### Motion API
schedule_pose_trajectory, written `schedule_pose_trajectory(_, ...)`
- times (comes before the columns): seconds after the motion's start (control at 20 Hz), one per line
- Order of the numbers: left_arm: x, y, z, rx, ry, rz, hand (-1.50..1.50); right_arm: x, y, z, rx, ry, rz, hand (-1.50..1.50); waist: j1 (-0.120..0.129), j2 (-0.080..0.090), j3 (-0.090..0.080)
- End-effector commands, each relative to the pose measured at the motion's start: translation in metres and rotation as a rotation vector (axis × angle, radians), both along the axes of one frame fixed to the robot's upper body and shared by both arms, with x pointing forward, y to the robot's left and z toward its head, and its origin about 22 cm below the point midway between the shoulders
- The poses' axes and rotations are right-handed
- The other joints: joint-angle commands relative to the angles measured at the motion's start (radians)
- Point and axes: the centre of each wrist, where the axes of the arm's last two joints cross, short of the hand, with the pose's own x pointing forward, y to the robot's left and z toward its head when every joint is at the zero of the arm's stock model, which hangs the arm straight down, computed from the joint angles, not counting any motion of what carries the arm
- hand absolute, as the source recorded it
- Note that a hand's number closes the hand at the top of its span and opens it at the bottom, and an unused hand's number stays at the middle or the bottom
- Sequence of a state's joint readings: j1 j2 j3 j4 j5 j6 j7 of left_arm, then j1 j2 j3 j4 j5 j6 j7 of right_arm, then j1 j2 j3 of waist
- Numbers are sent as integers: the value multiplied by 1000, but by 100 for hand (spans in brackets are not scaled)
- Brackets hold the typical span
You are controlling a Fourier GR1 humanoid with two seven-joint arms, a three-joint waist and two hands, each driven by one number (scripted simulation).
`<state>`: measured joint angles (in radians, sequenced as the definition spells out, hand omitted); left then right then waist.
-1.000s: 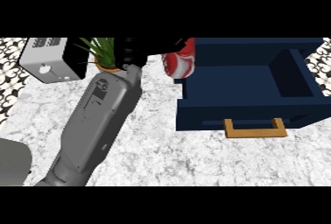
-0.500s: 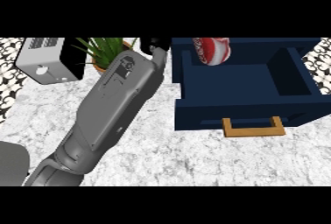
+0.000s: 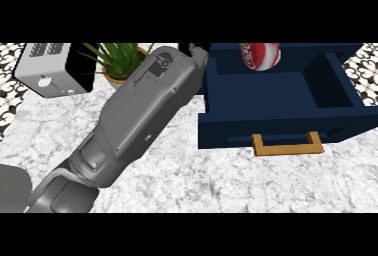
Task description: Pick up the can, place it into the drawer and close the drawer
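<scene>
The red and white soda can [image 3: 259, 55] is sitting at the far edge of the open dark blue drawer [image 3: 280, 127], over its back wall, tilted a bit. Can't tell if it's resting on the drawer's floor yet or hanging above it. The drawer is pulled out toward the near side, with its wooden U-shaped handle [image 3: 287, 145] sticking out over the white marbled surface [image 3: 221, 185].

The big grey forearm [image 3: 136, 122] runs diagonally from the near left up to the drawer's far left corner, and only a sliver of the black left hand [image 3: 196, 49] shows there, so whether the fingers are apart or clamped on anything can't be told. The right hand isn't showing at all.

Looks like the placing step. Next move probably calls for getting clear of the can, then pushing the drawer front shut.

Off to the far left there's a potted green plant [image 3: 118, 57] and a grey toaster [image 3: 48, 70].
</scene>
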<state>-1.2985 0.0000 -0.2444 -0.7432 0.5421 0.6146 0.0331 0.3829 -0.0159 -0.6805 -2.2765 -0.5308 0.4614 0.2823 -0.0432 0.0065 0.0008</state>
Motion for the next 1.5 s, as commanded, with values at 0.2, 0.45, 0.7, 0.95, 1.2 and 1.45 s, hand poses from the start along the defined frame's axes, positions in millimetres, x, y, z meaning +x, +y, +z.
schedule_pose_trajectory(0.2, 5, -18, 4, 48, 22, 18, 150, 5, 8, 8, 7, -4, 11, -150, -20, 4, 0)
schedule_pose_trajectory(0.45, 5, -19, -11, 43, 34, 40, 150, 1, 3, 1, 13, -12, 33, -150, -42, 6, 1)
schedule_pose_trajectory(0.7, 3, -18, -32, 93, 61, 62, 150, 16, -6, -5, -1, -18, 29, -150, -31, 8, 2)
schedule_pose_trajectory(0.95, 0, -27, -32, 150, 54, 98, -150, 12, 3, 9, -19, -8, 42, -150, -41, 8, 1)
schedule_pose_trajectory(1.2, 2, -20, -46, 140, 73, 145, -150, 11, -3, 11, -6, -10, 49, -150, -48, 9, 1)
schedule_pose_trajectory(1.45, 7, -14, -53, 157, 78, 176, -150, 1, 14, 10, -2, -23, 42, -150, -45, 9, 1)
